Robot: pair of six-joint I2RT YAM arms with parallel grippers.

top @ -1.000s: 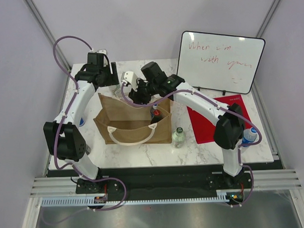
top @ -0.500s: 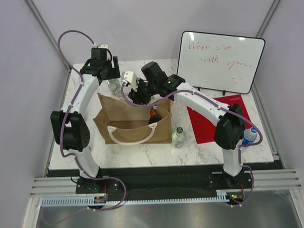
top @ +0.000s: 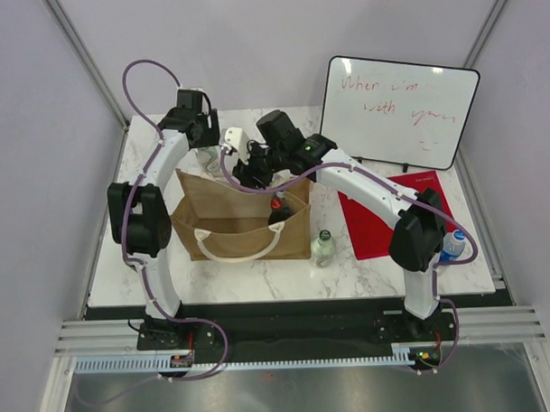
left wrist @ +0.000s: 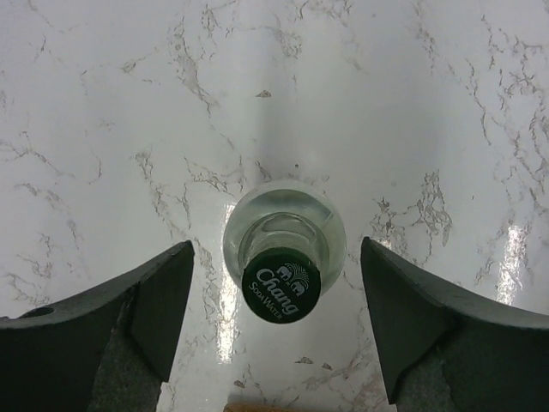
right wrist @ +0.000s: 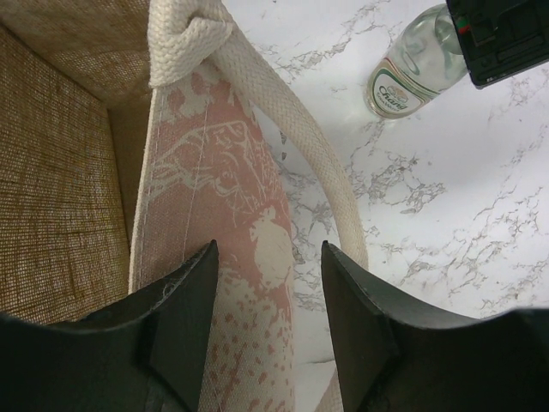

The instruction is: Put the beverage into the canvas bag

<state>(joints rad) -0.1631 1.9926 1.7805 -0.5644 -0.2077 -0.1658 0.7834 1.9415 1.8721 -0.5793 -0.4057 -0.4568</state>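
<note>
A white, grey-veined marble tabletop (top: 259, 274) is enclosed by pale lilac walls (top: 37, 133). The tan-brown canvas bag with white looped handles (top: 211, 197) is stood mid-table. Behind it, a clear green-capped glass bottle (left wrist: 281, 292) is straddled, untouched, by the left gripper's (left wrist: 274, 251) spread jaws. The bag's rim is flanked by the right gripper (right wrist: 268, 253); a grip cannot be confirmed.

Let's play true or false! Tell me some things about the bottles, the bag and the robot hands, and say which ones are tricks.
1. The left gripper is squeezing the Chang soda water bottle. False: its fingers stand open on either side, not touching it.
2. A red-capped bottle is inside the canvas bag. True.
3. The whiteboard is blank. False: it has red writing on it.
4. A green-capped bottle stands on the table just outside the bag. True.
</note>
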